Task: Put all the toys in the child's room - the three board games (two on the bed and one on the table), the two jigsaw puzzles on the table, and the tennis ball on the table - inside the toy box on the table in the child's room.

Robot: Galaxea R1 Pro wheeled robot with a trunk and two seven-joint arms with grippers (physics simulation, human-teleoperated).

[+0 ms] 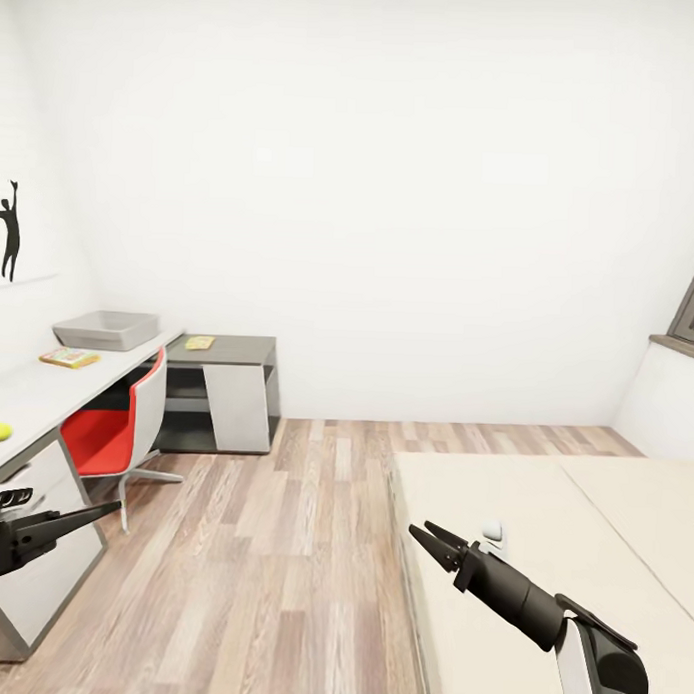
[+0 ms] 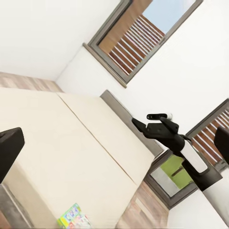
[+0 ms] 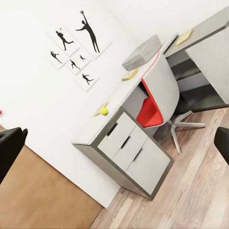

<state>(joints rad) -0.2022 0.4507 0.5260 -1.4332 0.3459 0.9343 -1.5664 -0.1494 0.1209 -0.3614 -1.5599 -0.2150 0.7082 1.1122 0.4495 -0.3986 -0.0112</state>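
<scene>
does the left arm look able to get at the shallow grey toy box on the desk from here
Probably not yet. The left gripper hangs low off the desk's near end, while the shallow light grey toy box sits at the far end, past the red chair.

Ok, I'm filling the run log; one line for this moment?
phase: in transit | left gripper: open, empty | right gripper: open, empty | toy box: on table

Bright, even light washes out the white wall [image 1: 393,189]; shadows are soft, render slightly blurred, daylight shows through window [image 2: 138,33].
</scene>
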